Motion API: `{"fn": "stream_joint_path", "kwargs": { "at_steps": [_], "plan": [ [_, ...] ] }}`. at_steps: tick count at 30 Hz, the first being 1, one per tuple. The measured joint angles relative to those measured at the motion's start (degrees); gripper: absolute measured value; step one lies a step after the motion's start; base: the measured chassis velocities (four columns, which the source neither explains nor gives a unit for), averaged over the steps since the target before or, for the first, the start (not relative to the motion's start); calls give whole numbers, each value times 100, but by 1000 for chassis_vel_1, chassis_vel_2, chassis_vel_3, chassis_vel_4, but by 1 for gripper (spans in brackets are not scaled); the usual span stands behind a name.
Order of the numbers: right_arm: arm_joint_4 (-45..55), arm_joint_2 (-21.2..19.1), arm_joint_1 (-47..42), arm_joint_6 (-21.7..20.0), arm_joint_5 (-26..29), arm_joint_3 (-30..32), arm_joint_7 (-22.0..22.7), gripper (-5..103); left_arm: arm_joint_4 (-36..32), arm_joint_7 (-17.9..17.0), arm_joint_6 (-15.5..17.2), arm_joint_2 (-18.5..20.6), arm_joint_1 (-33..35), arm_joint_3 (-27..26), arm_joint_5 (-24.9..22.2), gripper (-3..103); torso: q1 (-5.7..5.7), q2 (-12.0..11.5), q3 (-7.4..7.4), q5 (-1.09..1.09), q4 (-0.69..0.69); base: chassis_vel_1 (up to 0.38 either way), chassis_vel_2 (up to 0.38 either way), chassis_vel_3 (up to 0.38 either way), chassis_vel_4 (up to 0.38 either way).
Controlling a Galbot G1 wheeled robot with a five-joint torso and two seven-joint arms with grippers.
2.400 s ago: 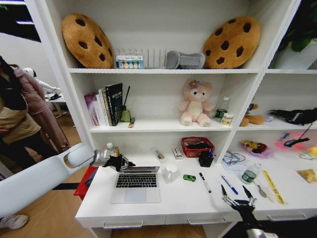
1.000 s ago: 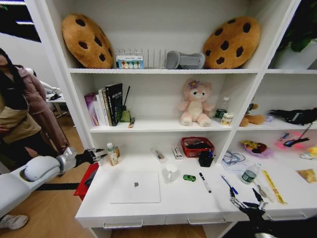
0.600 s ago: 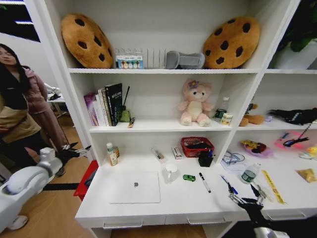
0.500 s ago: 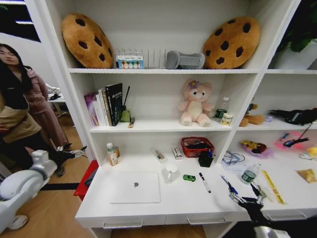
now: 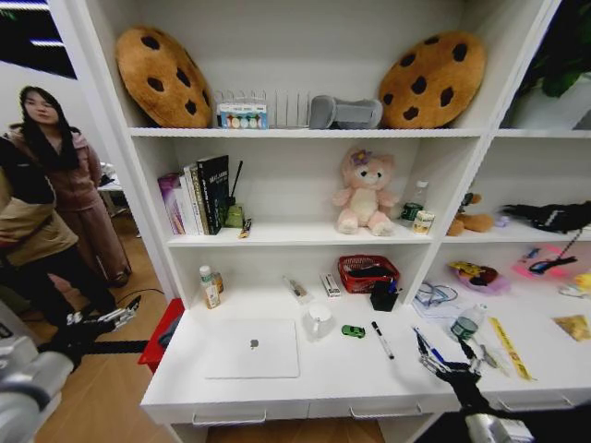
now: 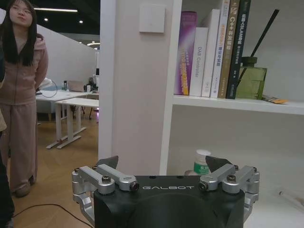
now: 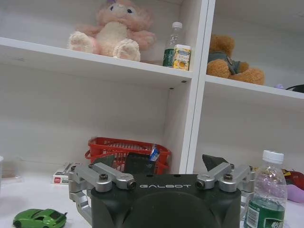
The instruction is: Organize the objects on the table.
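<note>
Already shut and lying flat: laptop (image 5: 252, 348) at about 9 o'clock on the tabletop (image 5: 323, 383), lid logo up. Judged part done, then, with the small things still loose. Green toy car (image 5: 353, 330) near centre, just past the white mug (image 5: 318, 320); black marker (image 5: 382, 340) at 3 o'clock of the car; blue marker (image 5: 425, 343) further out at 3 o'clock, close to the right gripper (image 5: 446, 360). Probably left: gathering car and markers somewhere tidy.

Left gripper (image 5: 103, 318) off the tabletop's 9 o'clock edge, over the floor, spread wide and carrying nothing. Right gripper low at about 4 o'clock by the front edge, likewise spread wide and bare.

Readable: "GALBOT" on both gripper bodies in the wrist views; book spines (image 6: 209, 47) with lettering too small to make out.
</note>
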Motion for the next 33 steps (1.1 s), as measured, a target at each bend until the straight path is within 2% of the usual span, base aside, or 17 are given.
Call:
{"fn": "stream_joint_path", "kwargs": {
  "at_steps": [3,7,8,10,12,15,20,33],
  "plan": [
    [120,74,-30,-36,-133,-149,25,100,-414,-176,-11,-307,14,271,310,100,0,0,0,0,-4,0,0,0,0],
    [149,74,-42,-44,-177,-206,37,100,-642,-300,-7,-481,31,502,565,100,0,0,0,-1,-3,0,0,0,0],
    [149,44,-45,-46,-184,-226,39,100,-742,-319,-4,-610,113,621,786,100,0,0,1,0,-3,0,0,0,0],
    [146,27,-42,-46,-184,-230,40,100,-764,-302,-3,-645,152,651,878,100,0,0,1,-1,0,0,0,0,0],
    [133,-17,-28,-47,-178,-245,40,100,-775,-201,-80,-687,218,689,1224,100,0,0,0,-1,1,0,0,0,0],
    [121,-34,-4,-48,-178,-279,44,100,-774,-224,-185,-684,204,809,1492,100,0,-1,1,-1,-1,0,0,0,0],
    [112,16,-2,-45,-218,-312,50,100,-758,-573,-348,-670,66,1258,1541,100,0,-1,1,-2,-3,0,0,0,0],
    [115,131,-103,68,-270,-251,48,100,-736,-597,-316,-653,80,1410,1602,100,0,-1,1,-1,-1,0,0,0,0]
  ]
}}
